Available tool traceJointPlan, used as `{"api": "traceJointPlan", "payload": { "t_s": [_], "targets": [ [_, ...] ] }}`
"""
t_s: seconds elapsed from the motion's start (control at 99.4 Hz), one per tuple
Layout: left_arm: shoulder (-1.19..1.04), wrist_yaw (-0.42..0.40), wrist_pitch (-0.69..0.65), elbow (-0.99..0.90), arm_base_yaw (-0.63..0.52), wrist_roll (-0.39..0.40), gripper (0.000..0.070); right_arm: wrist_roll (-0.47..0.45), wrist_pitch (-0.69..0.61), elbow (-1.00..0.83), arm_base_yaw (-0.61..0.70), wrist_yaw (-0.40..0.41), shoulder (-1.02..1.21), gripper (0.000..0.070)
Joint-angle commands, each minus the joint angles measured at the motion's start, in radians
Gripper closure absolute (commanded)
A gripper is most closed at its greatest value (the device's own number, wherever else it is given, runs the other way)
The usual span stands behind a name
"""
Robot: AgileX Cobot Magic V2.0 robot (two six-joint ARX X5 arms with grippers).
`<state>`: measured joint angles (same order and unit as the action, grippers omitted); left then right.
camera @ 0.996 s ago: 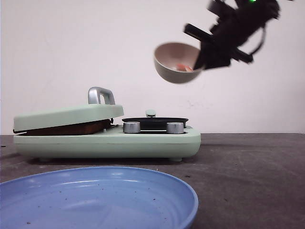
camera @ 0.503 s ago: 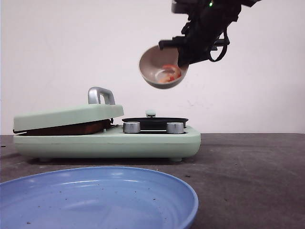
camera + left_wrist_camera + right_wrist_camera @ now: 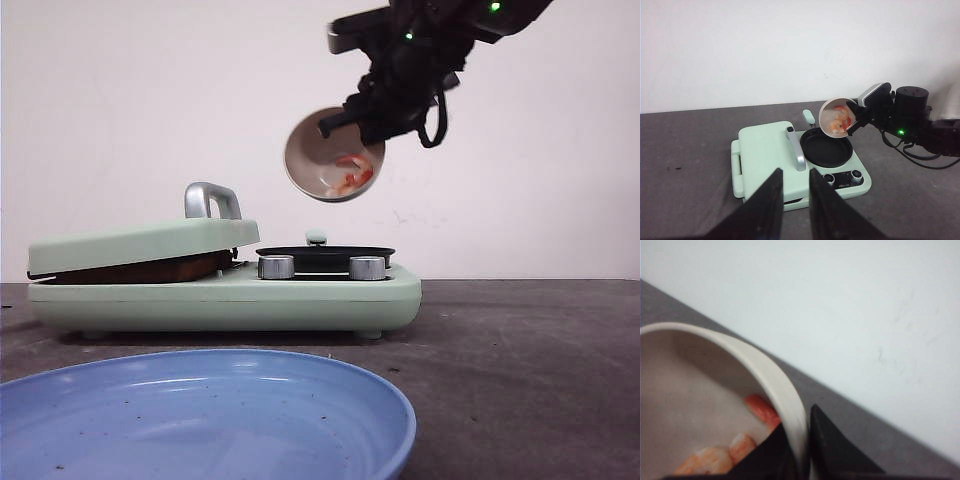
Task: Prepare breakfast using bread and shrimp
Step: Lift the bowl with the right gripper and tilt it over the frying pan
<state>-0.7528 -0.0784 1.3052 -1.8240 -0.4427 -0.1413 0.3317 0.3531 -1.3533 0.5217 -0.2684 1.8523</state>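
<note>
My right gripper is shut on the rim of a beige bowl and holds it tilted in the air above the black round pan. Pink-orange shrimp lie inside the bowl, also seen in the right wrist view and the left wrist view. A brown bread edge shows under the closed green lid of the breakfast maker. My left gripper is slightly open and empty, well back from the maker.
The mint-green breakfast maker has a silver lid handle and two knobs. A large blue plate sits at the front left. The tabletop is dark grey, with a white wall behind.
My right gripper has carried the bowl left and lower, over the pan, and tipped it further so that its opening faces forward. The shrimp are still inside.
</note>
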Motion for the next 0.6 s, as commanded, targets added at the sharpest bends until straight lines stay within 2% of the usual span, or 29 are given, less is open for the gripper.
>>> {"api": "traceJointPlan", "payload": {
  "t_s": [0.0, 0.251, 0.593],
  "targets": [
    [-0.005, -0.004, -0.011, -0.018, -0.005, -0.001, 0.0700, 0.117, 0.049, -0.027, 0.018, -0.023, 0.018, 0.0700],
    [-0.005, -0.004, -0.011, -0.018, -0.005, 0.002, 0.0700, 0.332, 0.134, -0.028, 0.050, -0.065, 0.018, 0.0700],
    [-0.005, -0.004, -0.011, -0.018, -0.005, 0.002, 0.0700, 0.501, 0.225, -0.029, 0.075, -0.086, 0.018, 0.0700]
  ]
}}
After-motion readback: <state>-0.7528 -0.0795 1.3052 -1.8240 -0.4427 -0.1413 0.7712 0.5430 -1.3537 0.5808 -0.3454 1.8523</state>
